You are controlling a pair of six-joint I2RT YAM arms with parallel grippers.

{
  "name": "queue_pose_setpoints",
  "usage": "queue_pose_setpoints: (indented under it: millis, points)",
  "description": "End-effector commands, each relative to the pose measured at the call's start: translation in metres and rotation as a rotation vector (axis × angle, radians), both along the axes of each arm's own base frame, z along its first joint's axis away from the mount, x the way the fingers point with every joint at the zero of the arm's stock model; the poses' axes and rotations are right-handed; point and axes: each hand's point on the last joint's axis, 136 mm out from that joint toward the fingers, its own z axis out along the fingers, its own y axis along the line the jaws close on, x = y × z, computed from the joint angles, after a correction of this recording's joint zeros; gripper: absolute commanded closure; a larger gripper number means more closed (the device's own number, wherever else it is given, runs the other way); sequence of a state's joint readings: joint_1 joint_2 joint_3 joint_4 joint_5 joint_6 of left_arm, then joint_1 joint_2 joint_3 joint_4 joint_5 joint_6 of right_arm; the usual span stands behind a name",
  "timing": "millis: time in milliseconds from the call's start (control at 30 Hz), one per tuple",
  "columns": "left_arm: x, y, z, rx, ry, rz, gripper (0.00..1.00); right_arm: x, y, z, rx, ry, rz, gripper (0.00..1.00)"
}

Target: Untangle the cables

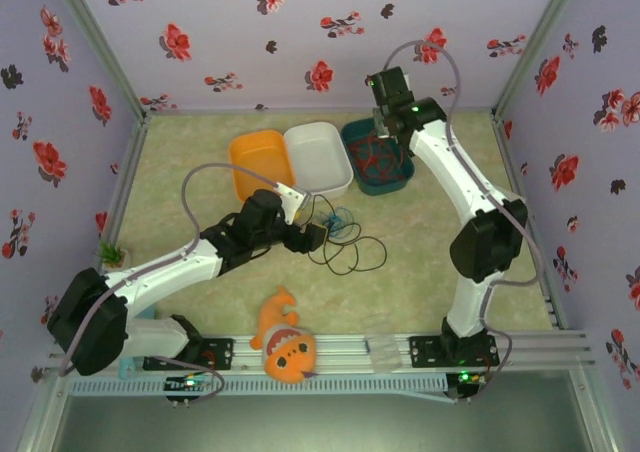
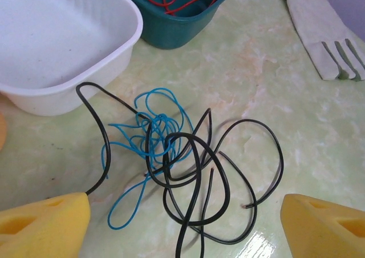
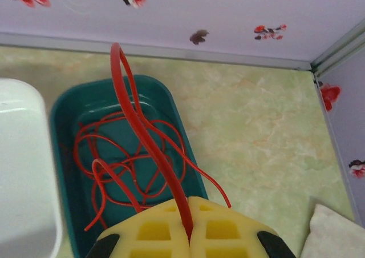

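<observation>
A black cable (image 2: pixel 197 166) and a light blue cable (image 2: pixel 154 127) lie looped through each other on the marbled floor, just in front of the white tub. My left gripper (image 2: pixel 185 212) hangs open over this tangle, its yellow fingers (image 2: pixel 45 224) wide apart on either side and touching nothing. From the top view the left gripper (image 1: pixel 318 234) sits at the black cable (image 1: pixel 352 252). A red cable (image 3: pixel 142 132) hangs above the teal tub (image 3: pixel 63 127), where other red cable is coiled. My right gripper (image 3: pixel 189 212) is shut on the hanging cable above the tub.
An orange tub (image 1: pixel 258 162), a white tub (image 1: pixel 320 157) and the teal tub (image 1: pixel 395 180) stand side by side at the back. An orange fish toy (image 1: pixel 285 342) and a clear packet (image 1: pixel 385 352) lie by the near rail. A white fork packet (image 2: pixel 325 35) lies right of the tangle.
</observation>
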State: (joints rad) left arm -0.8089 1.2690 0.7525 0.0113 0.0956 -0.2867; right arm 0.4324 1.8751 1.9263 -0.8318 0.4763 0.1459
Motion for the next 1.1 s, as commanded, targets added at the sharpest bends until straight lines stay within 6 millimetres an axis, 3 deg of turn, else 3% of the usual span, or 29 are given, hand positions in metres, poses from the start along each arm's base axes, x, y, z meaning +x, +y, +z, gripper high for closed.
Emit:
queue_pose_setpoints:
  millis: [0,467,667,900,1067]
  points:
    - [0.002,0.001,0.012,-0.009,-0.007,0.028,0.12,0.004,-0.014,-0.015,-0.111,0.060,-0.016,1.00]
    - [0.005,0.001,0.009,-0.013,0.003,0.046,0.12,0.037,0.019,-0.111,-0.010,0.238,0.004,1.00]
    - [0.005,0.001,0.012,-0.017,0.004,0.046,0.18,0.048,0.018,-0.146,0.080,0.305,-0.030,1.00]
    - [0.006,-0.001,0.012,-0.020,0.013,0.049,0.20,0.047,0.014,-0.188,0.179,0.396,-0.059,1.00]
    - [0.007,-0.002,0.009,-0.013,0.020,0.047,0.22,0.047,0.013,-0.201,0.206,0.419,-0.060,1.00]
